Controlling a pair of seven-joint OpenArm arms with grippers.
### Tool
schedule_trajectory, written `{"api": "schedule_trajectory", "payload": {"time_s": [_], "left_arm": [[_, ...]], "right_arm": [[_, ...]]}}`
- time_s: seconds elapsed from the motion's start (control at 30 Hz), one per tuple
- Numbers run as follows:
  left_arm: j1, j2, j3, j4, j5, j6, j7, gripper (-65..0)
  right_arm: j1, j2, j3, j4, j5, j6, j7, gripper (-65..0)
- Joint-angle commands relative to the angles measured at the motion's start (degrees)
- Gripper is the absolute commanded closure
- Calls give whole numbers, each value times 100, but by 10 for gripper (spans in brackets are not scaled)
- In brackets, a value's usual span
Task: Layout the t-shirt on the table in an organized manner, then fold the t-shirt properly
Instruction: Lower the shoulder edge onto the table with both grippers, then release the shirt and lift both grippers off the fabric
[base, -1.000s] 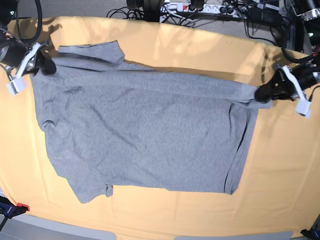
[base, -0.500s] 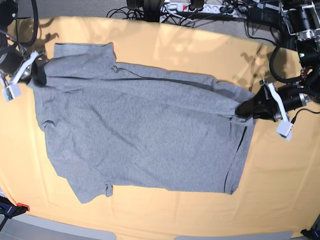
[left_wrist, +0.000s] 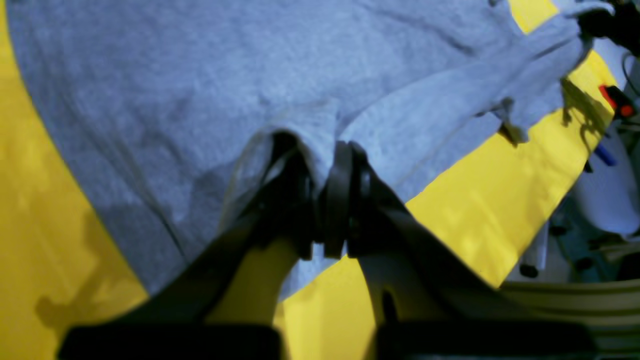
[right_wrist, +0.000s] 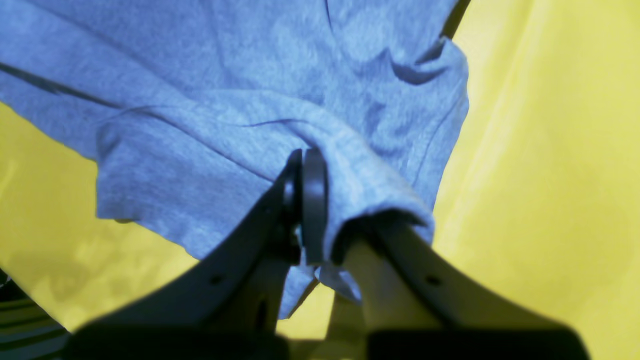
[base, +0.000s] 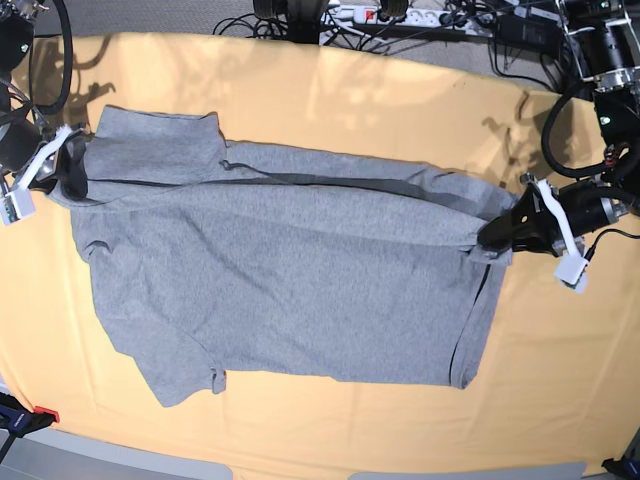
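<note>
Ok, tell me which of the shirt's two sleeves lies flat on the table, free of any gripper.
The near sleeve by the table's front edge; the far sleeve lies beside the right gripper.

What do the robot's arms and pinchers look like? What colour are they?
Each end effector, the left and the right, has dark, flat, tapering fingers. Beside each sits a small white block on a white bracket. The arms are black and jointed, with black cables looping along them.

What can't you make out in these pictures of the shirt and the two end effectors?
- Lettering: none shows on the t-shirt in the base view; any print is hidden on its underside.
- Fabric between the closed jaws of the left end effector: covered by the black fingers, left wrist view.
- Right end effector: shirt folds drape over its tips, right wrist view.
- Table: corners cut off by the frame edges.
</note>
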Motion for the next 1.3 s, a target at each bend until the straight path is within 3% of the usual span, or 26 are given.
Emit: {"api": "schedule_trajectory", "payload": {"time_s": [0.0,0.33,0.37,0.4,0.5,0.57,0.77,0.97,1.07,1.27], "left_arm": [[-98,-111,-48,79,-116,-28,-170,0],[-101,-111,-50,79,-42,-28,-212,0],[-103,-111,-48,79,11,-28,-214,-28],[-101,-116,-50,81,46,-28,-212,-111],[-149,-131,-50,81,260,-28,-221,-398],[-238,-131,-57,81,503,-28,-221,-497],[-367,-129,-212,81,1108,98,-404,-494],[-367,-129,-345,81,1099,96,-382,-494],[-367,-129,-345,81,1080,96,-382,-494],[-369,-127,-345,81,1014,94,-385,-494]], "right_arm": [[42,114,48,70,74,14,179,0],[42,114,48,70,15,14,420,0],[44,114,48,70,-76,14,426,0],[44,116,48,70,-142,14,428,-14],[44,125,50,70,-516,14,743,-269],[66,133,61,72,-713,-81,916,-380],[267,129,302,76,-332,-149,315,-390],[234,111,809,76,1657,14,-1324,-390],[15,52,807,76,2339,14,-1324,-390],[-697,-468,807,76,2343,14,-1324,-390]]}}
